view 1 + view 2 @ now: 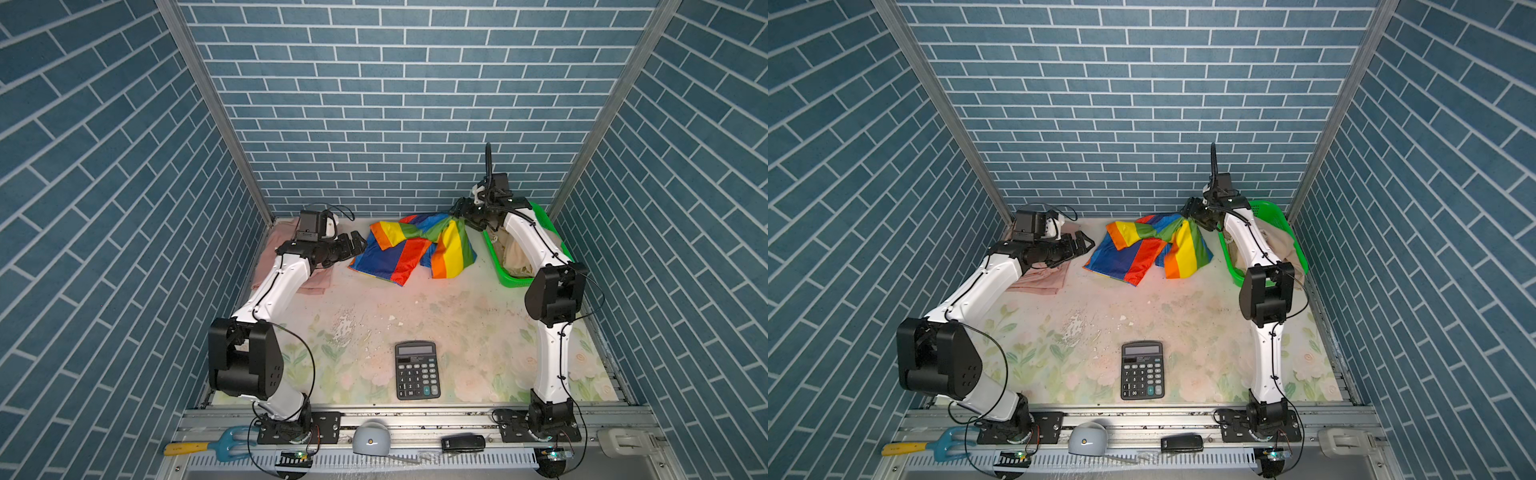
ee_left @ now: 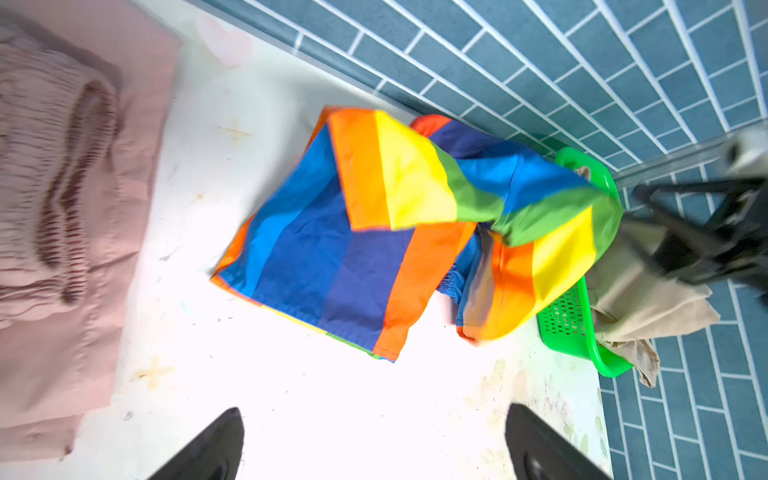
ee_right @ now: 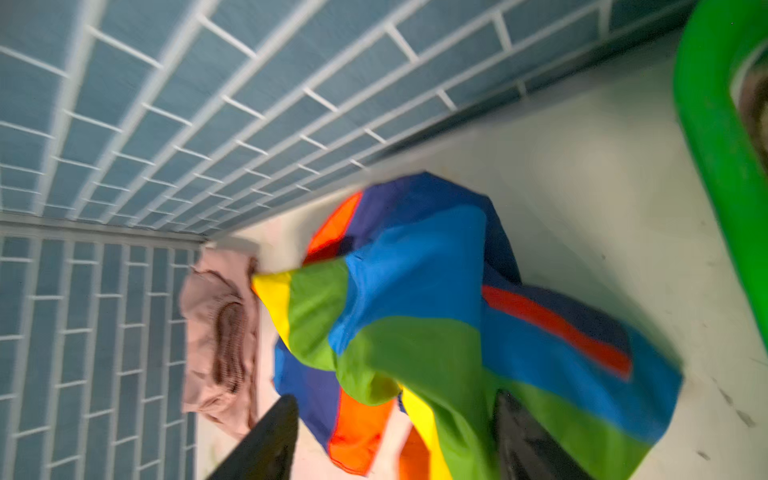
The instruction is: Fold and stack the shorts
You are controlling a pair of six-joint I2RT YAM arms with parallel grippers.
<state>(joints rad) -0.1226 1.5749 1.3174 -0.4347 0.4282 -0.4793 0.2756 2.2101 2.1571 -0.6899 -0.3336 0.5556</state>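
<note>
Just beside the green plastic mesh basket [image 1: 508, 280], the rainbow-striped cloth shorts [image 1: 409, 253] lie crumpled on the worktop [image 1: 415, 316], likely light, limp and slippery, best pinched at the gathered waist; right fingers [image 3: 266, 440] stand apart around a raised fold, left fingers [image 2: 208, 449] wide, empty.

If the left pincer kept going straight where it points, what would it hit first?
Most likely the rainbow-striped shorts, lying crumpled right ahead of the open left pincer, though its height above them is unclear.
</note>
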